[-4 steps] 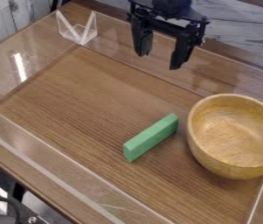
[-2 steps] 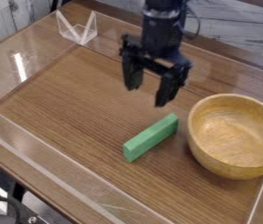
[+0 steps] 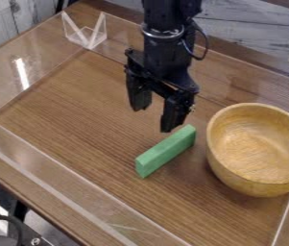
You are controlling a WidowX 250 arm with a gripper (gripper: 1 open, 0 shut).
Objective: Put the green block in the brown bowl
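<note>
1. Just beyond the fingertips of the gripper (image 3: pixel 157 112), on the side facing the camera's near edge, lies the block (image 3: pixel 167 152), flat on the table (image 3: pixel 70 128) and set slantwise. The fingers are spread wide with nothing between them.
2. It looks light and stiff, perhaps wood or plastic, so a firm squeeze should do no harm. Its matte faces ought to grip well enough, though smooth sides could let it swivel if pinched near one end.
3. The best hold is probably across its narrow width at the middle, with the fingers turned to match its slant and lowered close to the table.
4. Off to the gripper's side, at the right of the view, sits the bowl (image 3: pixel 215 140), near the block's far end. Its thick rim is a likely snag, so the block would need lifting well over it.
</note>
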